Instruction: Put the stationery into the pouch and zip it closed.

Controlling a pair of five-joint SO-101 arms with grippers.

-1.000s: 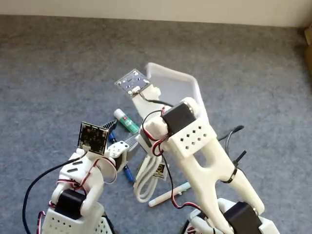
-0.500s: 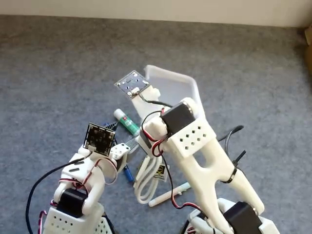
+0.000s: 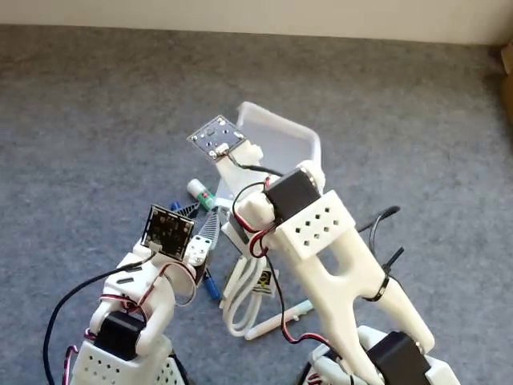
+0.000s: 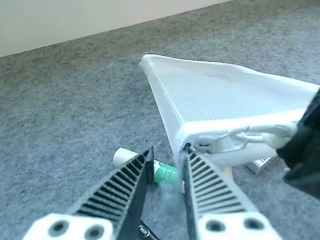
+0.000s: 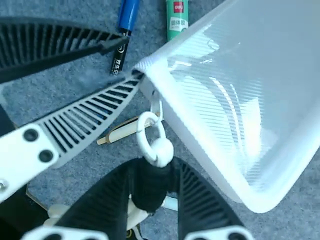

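The translucent white pouch [image 3: 280, 140] lies on the grey carpet, one end lifted. My right gripper [image 5: 152, 172] is shut on the white ring zipper pull [image 5: 156, 145] at the pouch's [image 5: 235, 100] near corner. My left gripper [image 4: 168, 152] is open beside that corner of the pouch [image 4: 225, 95], one fingertip touching its edge. A green glue stick [image 4: 162, 172] lies on the carpet beyond the fingertips, and it lies just left of the pouch as the glue stick [image 3: 200, 192] in the high view. A blue pen [image 5: 127, 15] lies near it.
A coiled white cable [image 3: 240, 293], a white pen [image 3: 280, 319] and the blue pen [image 3: 210, 286] lie on the grey carpet between the two arm bases. A yellowish pen [image 5: 120, 132] lies under the pouch corner. Open carpet surrounds the pouch to the left, right and far side.
My left gripper has moved down a little and partly closed at the pouch's near corner. The right arm has held the zipper pull; the pouch's far end shifted slightly.
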